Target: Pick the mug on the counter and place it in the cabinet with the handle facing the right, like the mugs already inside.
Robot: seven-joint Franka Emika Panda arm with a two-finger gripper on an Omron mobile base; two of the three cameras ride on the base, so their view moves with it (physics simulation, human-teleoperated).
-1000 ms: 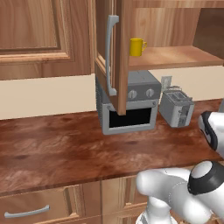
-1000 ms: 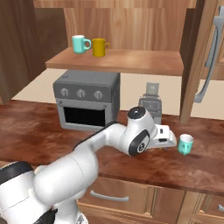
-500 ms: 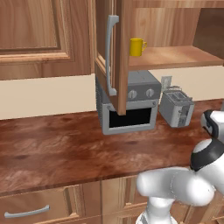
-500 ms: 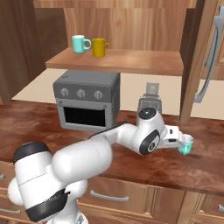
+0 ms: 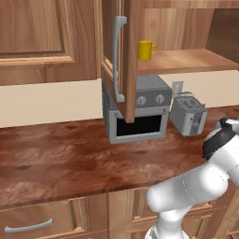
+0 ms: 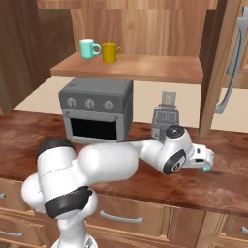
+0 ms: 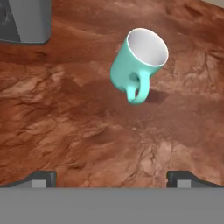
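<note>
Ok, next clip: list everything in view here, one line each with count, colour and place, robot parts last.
mug: one, teal, white inside, on the counter ahead of the gripper
counter: one, reddish-brown wood grain, along the wall
cabinet: one, brown wood, door open, above the counter
shelf mugs: two, teal and yellow, side by side on the cabinet shelf
toaster oven: one, grey, on the counter under the shelf
toaster: one, silver, right of the toaster oven
arm: one, white, stretched across the counter
gripper: one, dark fingertips, open, empty
</note>
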